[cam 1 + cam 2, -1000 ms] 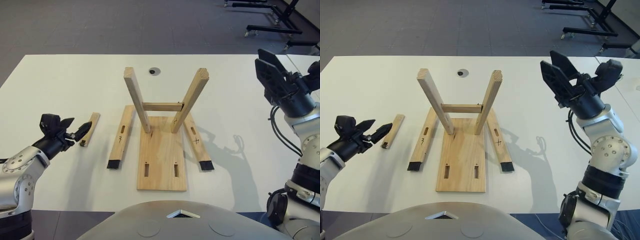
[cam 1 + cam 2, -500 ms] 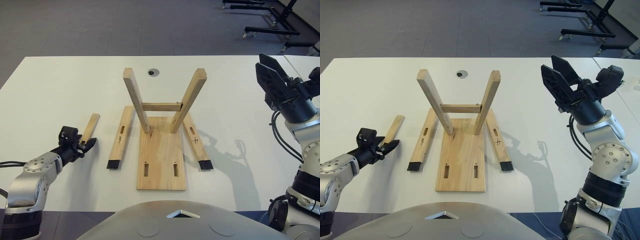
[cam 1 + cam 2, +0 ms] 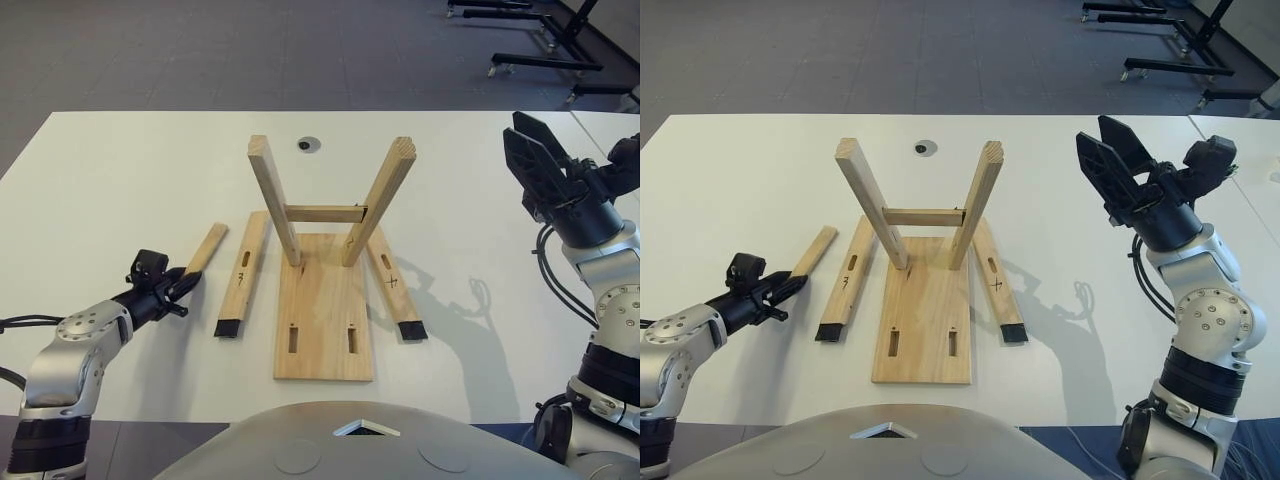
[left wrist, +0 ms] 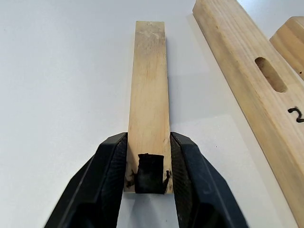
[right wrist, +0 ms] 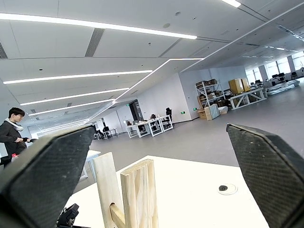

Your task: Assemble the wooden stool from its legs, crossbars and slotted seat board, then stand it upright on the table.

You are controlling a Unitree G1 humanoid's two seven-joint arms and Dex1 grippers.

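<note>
The slotted seat board [image 3: 323, 330] lies flat mid-table. Two legs [image 3: 272, 198] [image 3: 382, 198] stand in its far slots, leaning apart, joined by a crossbar [image 3: 325, 213]. Two loose legs lie flat on either side, one on the left [image 3: 243, 270] and one on the right [image 3: 393, 283]. Further left lies a short crossbar [image 3: 204, 249]. My left gripper [image 3: 178, 285] is shut on its near, black-marked end [image 4: 149, 173], one finger [image 4: 111, 166] against each side. My right gripper [image 3: 535, 165] is raised over the table's right side, open and holding nothing, with a standing leg [image 5: 137, 199] seen between its fingers.
A round cable hole [image 3: 308, 143] sits in the white table [image 3: 120, 170] behind the standing legs. Bare tabletop lies to the left, to the right and near the front edge. Wheeled metal frames [image 3: 540, 55] stand on the floor at the back right.
My left gripper dropped to the table and shut on the short crossbar's near end. The crossbar has shifted right, its far end swinging toward the loose left leg. My right gripper barely moved.
</note>
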